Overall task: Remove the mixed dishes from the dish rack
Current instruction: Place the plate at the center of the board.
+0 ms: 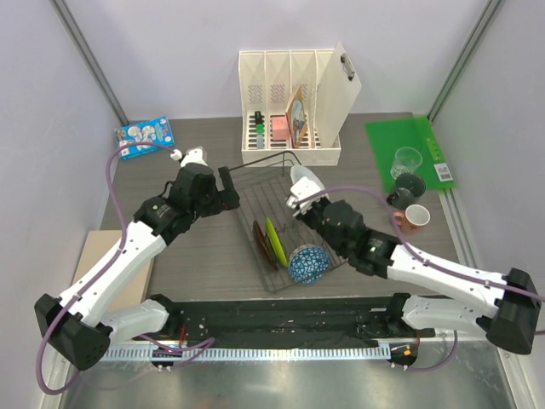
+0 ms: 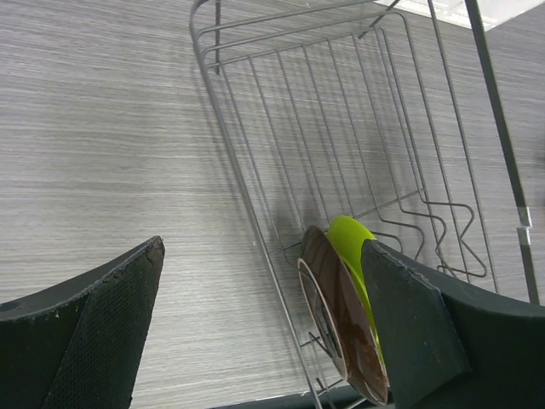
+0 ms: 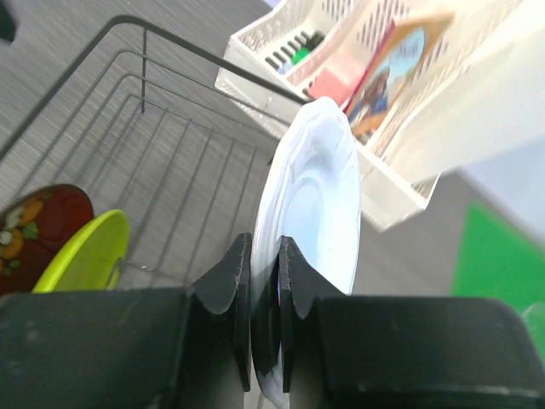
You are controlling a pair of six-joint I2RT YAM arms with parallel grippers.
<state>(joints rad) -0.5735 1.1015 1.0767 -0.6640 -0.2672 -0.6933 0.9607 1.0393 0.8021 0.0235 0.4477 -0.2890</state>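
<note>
The dish rack (image 1: 271, 194), a dark wire basket, lies on a grey table (image 1: 196, 247) between the two claws; the right claw (image 1: 298, 198) is closed almost fully, pinching the rim of the white plate (image 1: 304, 181), which stands on edge over the far end of the rack; in the right wrist view that plate (image 3: 315, 196) rises straight out from between the fingers (image 3: 234, 273); the left claw (image 1: 228, 189) is spread wide and holds nothing, just outside the rack's left rim; in the left wrist view, ahead of that claw (image 2: 262, 256) and close to its right finger, the lime-green plate (image 2: 353, 247) and red floral plate (image 2: 336, 315) stand upright side by side in the rack; the blue patterned bowl (image 1: 308, 263) sits at the rack's near corner, behind the right claw, beside its forearm; well off to the right claw's right, outside the rack, stand the clear glass (image 1: 407, 160) on a green mat (image 1: 383, 136), then the dark grey mug (image 1: 409, 187) and pink mug (image 1: 415, 218).
</note>
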